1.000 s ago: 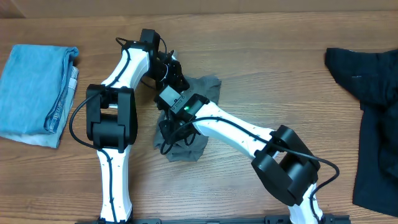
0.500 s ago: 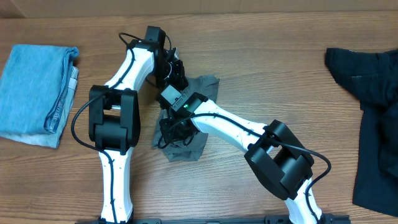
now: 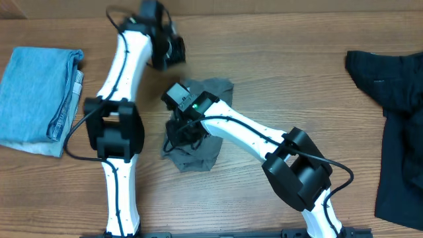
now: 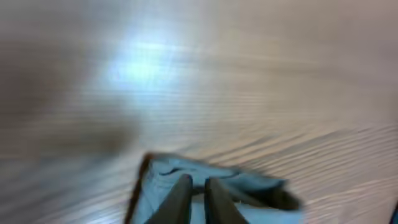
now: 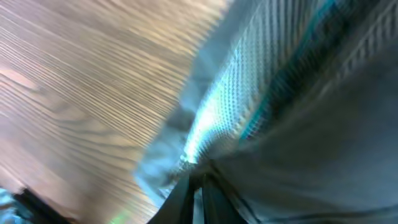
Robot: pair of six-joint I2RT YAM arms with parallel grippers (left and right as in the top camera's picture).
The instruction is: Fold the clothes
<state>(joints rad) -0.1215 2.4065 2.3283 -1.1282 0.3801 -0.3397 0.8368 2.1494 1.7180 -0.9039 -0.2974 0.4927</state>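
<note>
Plainly, left fingers sit together; right fingers meet grey shorts, grip unclear.

A wooden table fills the view from left to right, light brown, with a fine grain running along its length; at the far edge lies a paler tan strip; at the near edge, about the middle, a dark rail shows; in the left wrist view a bright patch of light sits on the blurred wood.
</note>
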